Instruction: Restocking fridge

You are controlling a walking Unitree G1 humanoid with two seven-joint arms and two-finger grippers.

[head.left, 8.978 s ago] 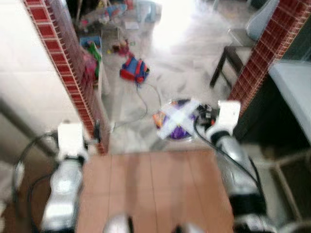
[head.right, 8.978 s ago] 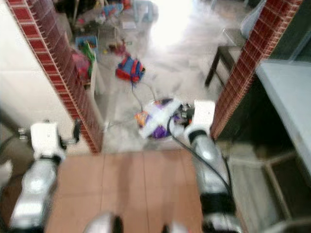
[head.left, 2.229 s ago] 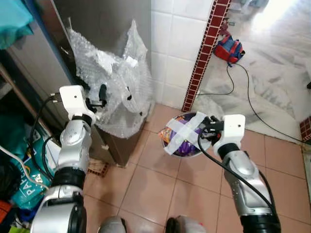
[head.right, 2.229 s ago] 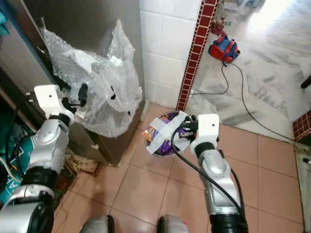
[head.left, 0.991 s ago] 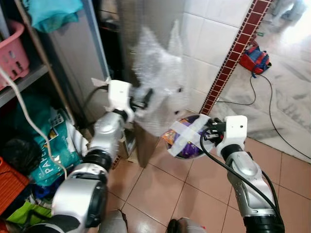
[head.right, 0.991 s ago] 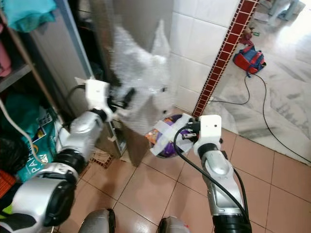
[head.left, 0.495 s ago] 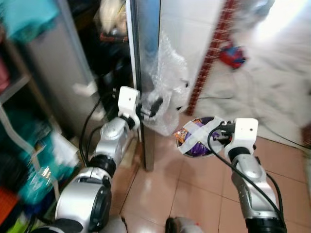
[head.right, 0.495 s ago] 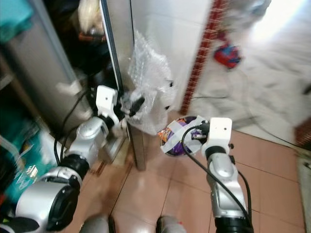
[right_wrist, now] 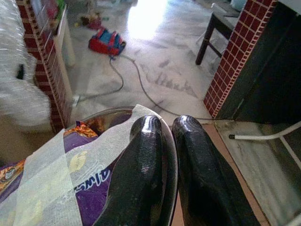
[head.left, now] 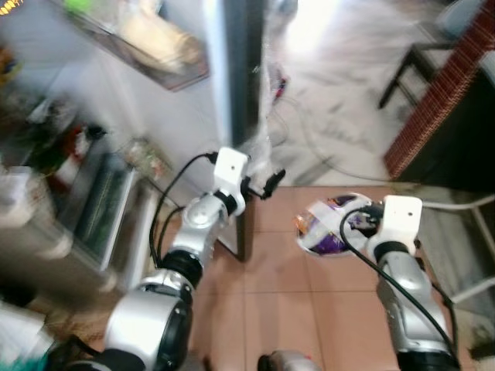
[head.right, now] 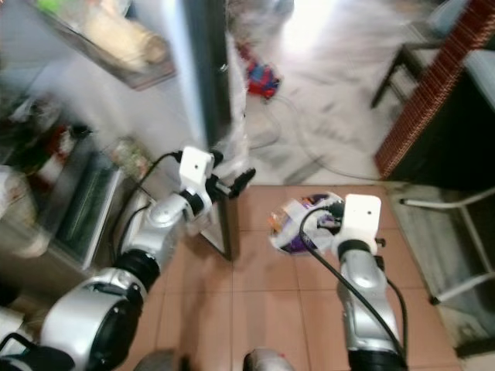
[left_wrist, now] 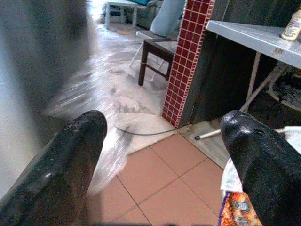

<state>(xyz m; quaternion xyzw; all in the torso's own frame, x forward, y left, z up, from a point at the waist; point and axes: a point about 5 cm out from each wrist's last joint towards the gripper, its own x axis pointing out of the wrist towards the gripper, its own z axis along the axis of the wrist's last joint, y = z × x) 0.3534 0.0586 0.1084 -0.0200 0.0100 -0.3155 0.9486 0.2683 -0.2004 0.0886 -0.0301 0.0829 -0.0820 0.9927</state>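
Held out at the right, over the terracotta-tiled floor [head.left: 278, 270]: a round shiny metal bowl [right_wrist: 170, 141] filled with purple and orange snack packets and strapped across the top with crossed bands of pale translucent tape. Roughly level, open side up, rim facing the camera; being round, no clear long axis to tell. Right hand [right_wrist: 162, 136] closed on the bowl's near rim, one black finger inside and one outside, pinching the metal edge between them.

Left hand [left_wrist: 162, 141] spread wide, fingers well apart and holding nothing, reaching forward beside the near edge of the tall grey fridge door [head.left: 240, 69]. Crumpled clear bubble wrap [head.right: 236, 151] hanging against that door edge, just beyond the left hand. To the left, the open fridge interior, blurred: a door shelf with a pale wrapped item [head.left: 158, 39] high up, bottles and jars lower down, contents too smeared to name.

Farther off, pale marble floor [right_wrist: 141, 61] with a red and blue bag [right_wrist: 107, 41] and a trailing cable. At far right, a red brick-tiled pillar [head.left: 433, 100] and a dark wooden stool [left_wrist: 157, 56].
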